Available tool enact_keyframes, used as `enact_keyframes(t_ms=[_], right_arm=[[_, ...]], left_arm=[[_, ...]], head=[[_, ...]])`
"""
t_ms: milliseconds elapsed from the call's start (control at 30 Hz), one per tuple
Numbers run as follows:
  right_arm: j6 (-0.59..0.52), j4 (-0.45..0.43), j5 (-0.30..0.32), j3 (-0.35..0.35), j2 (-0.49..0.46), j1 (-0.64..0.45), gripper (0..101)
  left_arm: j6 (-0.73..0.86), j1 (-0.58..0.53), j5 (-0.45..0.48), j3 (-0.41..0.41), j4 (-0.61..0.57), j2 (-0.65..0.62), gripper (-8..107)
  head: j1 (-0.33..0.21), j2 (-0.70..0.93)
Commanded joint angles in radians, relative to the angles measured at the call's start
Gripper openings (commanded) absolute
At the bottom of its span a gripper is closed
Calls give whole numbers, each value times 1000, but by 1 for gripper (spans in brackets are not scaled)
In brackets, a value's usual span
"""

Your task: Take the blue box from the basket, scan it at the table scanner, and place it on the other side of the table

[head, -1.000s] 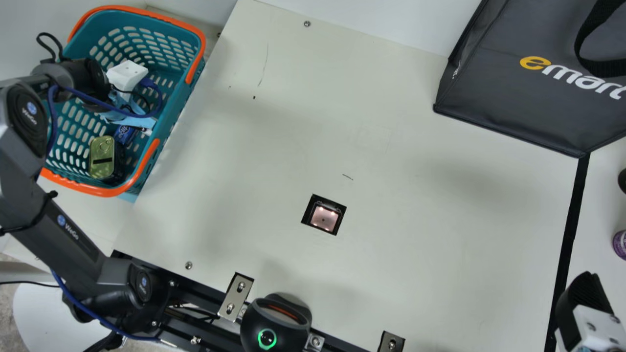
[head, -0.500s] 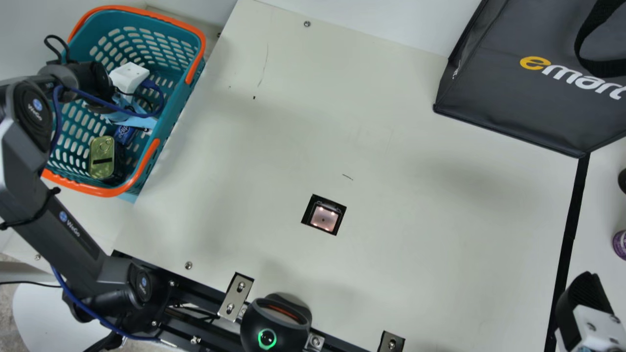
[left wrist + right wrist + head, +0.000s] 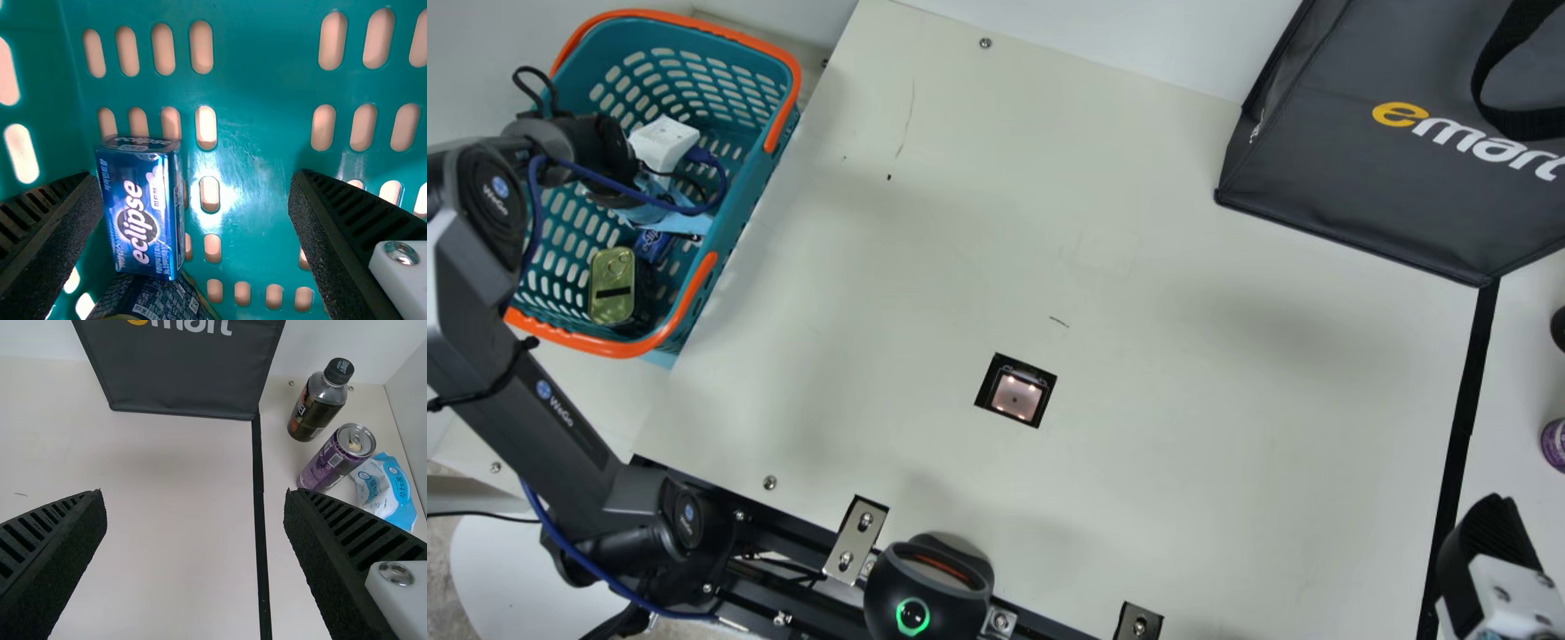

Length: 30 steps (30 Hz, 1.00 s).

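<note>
Taking the scanner window (image 3: 1015, 396) as the middle of the clock in the main view, the teal basket (image 3: 734, 222) with orange handles sits at ten o'clock, beside the cream tabletop (image 3: 1183, 356). The left pincer (image 3: 663, 147) is down in it. From the basket's own middle, the blue box (image 3: 654, 244) lies at about six o'clock and a gold-topped tin (image 3: 612, 284) at about seven.

In the left wrist view the left pincer (image 3: 195, 179) stands wide. The blue box shows in the gap, close by one finger; it looks just short of contact, though the finger overlaps its edge and I can't be sure. The box's broad blue face carries large white lettering over a round dark emblem, with smaller print around it. Next to the box is the tin's dark side, covered in fine print.

The right pincer (image 3: 1489, 542) is between three and four o'clock of the scanner window, and its fingers are wide apart too. A dark grey bag (image 3: 1369, 178) at two o'clock bears bold yellow and white lettering. At three o'clock, past the black strip (image 3: 1463, 427), is a purple can (image 3: 1554, 444) with a printed label; in the right wrist view a black-capped bottle (image 3: 319, 403) with a dark label and a blue-and-white printed pack (image 3: 383, 493) are beside it.
</note>
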Motion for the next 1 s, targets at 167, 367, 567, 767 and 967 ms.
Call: enact_keyframes(t_ms=[167,367,567,767,967], right_arm=[[0,0,2,0,0,0,95],[0,0,2,0,0,0,95],[0,0,2,0,0,0,95],[0,0,2,0,0,0,95],[0,0,2,0,0,0,95]], left_arm=[[-1,0,17,0,-21,1,90],[7,-4,35,1,-50,-5,90],[21,-13,54,5,-86,-15,90],[8,-17,62,5,-95,-23,90],[15,2,81,-17,-109,-26,90]], head=[[-30,4],[-30,4],[-30,4],[-30,4],[-30,4]])
